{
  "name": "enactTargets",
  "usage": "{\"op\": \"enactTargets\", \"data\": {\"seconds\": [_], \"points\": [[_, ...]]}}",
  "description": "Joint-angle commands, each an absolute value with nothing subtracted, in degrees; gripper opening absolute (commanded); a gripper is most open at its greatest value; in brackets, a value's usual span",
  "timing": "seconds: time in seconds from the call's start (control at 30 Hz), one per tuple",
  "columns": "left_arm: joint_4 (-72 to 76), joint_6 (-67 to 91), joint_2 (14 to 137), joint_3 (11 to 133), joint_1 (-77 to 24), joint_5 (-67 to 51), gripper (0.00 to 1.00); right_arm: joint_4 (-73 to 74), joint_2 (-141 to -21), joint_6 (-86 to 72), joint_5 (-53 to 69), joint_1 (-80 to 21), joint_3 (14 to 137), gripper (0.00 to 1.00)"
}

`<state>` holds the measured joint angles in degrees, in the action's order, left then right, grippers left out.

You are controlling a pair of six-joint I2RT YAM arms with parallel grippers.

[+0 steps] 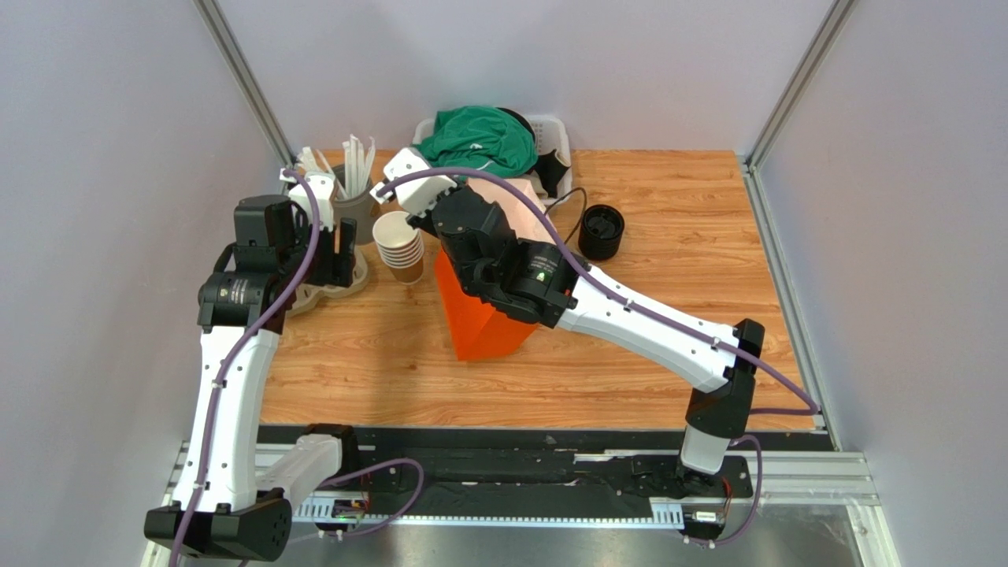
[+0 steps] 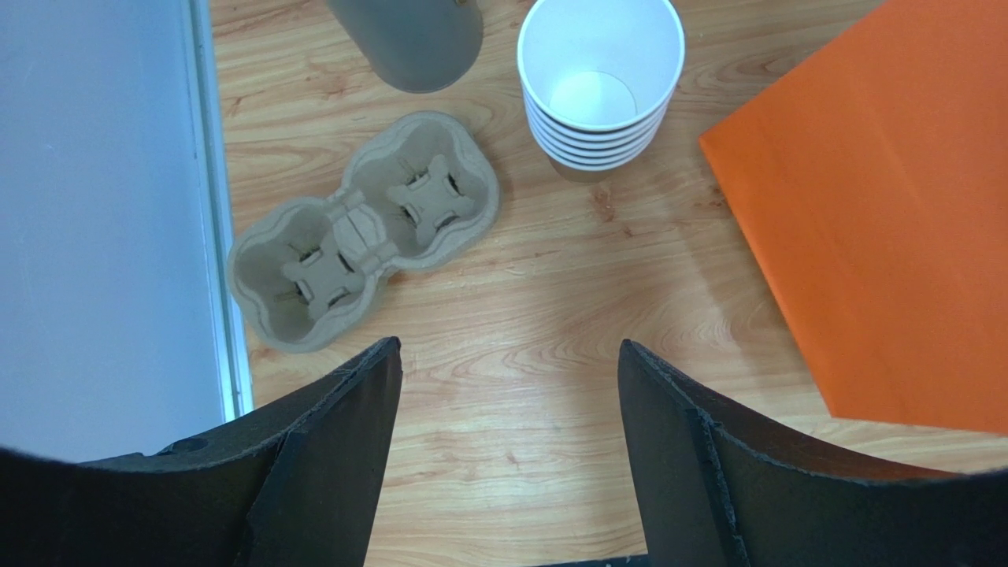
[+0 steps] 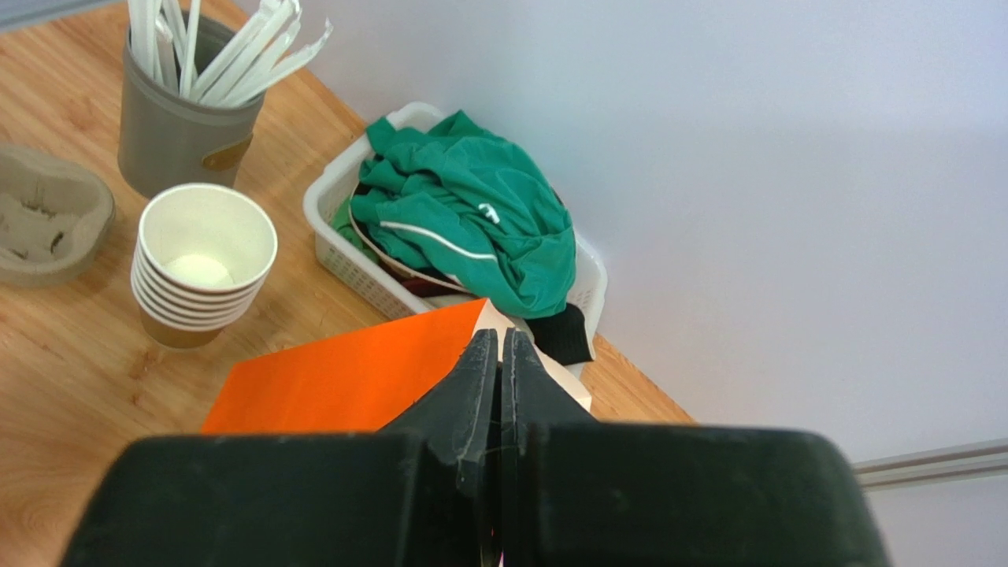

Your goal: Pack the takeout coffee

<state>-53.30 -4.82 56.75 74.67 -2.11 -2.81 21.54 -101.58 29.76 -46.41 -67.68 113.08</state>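
The takeout coffee is hidden or out of view in all three views. An orange paper bag (image 1: pixel 483 325) stands at the table's middle, under my right arm. My right gripper (image 3: pixel 498 334) is shut, its fingers pinching the bag's (image 3: pixel 343 378) top edge, where the pale inside shows. My left gripper (image 2: pixel 509 349) hangs open over bare wood with nothing between its fingers. It is just near of a moulded pulp cup carrier (image 2: pixel 355 230) and left of the bag (image 2: pixel 876 213).
A stack of lidless paper cups (image 1: pixel 400 246) stands left of the bag. A grey holder of white sticks (image 3: pixel 178 130) stands behind the stack of cups. At the back is a white basket (image 1: pixel 556 132) with green cloth (image 1: pixel 479 136). A black stack of lids (image 1: pixel 601 232) stands right of the arm.
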Motion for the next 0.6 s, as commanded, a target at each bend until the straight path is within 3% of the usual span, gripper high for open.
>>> {"op": "enactTargets", "data": {"seconds": [0.0, 0.13, 0.2, 0.37, 0.47, 0.57], "points": [[-51.4, -4.6, 55.8, 74.2, -1.6, -4.1, 0.76, 19.9, -101.9, 30.6, -45.9, -68.1, 111.1, 0.02], [-51.5, -4.5, 56.1, 74.3, -1.6, -4.2, 0.77, 23.4, -104.3, 28.0, -43.6, -69.4, 110.6, 0.14], [-51.3, -4.5, 56.0, 74.1, -1.5, -4.1, 0.77, 24.7, -104.9, 26.3, -42.5, -69.9, 112.0, 0.25], [-50.9, -4.5, 55.5, 73.3, -1.5, -4.6, 0.77, 36.7, -106.6, 22.2, -34.7, -70.6, 127.0, 0.49], [-51.0, -4.4, 55.4, 73.2, -1.5, -4.4, 0.77, 39.7, -104.9, 24.2, -31.7, -70.6, 129.7, 0.62], [-50.9, -4.5, 55.0, 72.9, -1.4, -4.6, 0.78, 40.3, -100.7, 27.9, -30.2, -69.6, 128.3, 0.67]]}}
